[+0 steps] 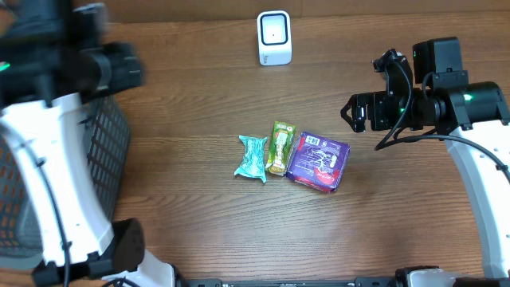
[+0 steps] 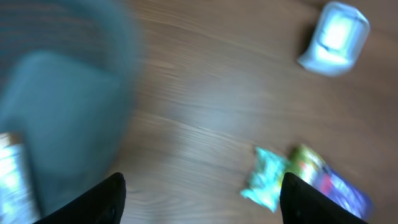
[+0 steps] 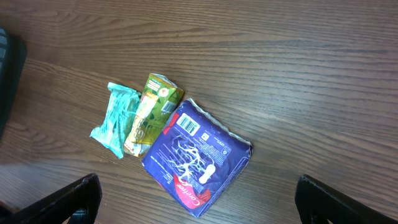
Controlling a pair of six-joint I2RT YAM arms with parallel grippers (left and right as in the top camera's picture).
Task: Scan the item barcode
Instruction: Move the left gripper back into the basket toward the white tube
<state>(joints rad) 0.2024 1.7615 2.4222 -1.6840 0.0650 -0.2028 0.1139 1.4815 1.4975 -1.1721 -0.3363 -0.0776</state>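
Purple pack (image 3: 198, 158) lies mid-frame, barcode (image 3: 188, 126) up; we should lower the spread right tool (image 3: 196, 194) squarely; left tool (image 2: 203, 185) gapes empty.

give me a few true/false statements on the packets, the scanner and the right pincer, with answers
1. Three packets lie on the table: a teal packet, a green packet and a purple packet. True.
2. The right pincer grips the purple packet. False: the pincer is open and empty, and the packet lies on the table.
3. The green packet lies between the teal packet and the purple packet. True.
4. The white scanner stands in the basket. False: it stands on the table, apart from the basket.
5. A barcode shows on the purple packet's upper face. True.
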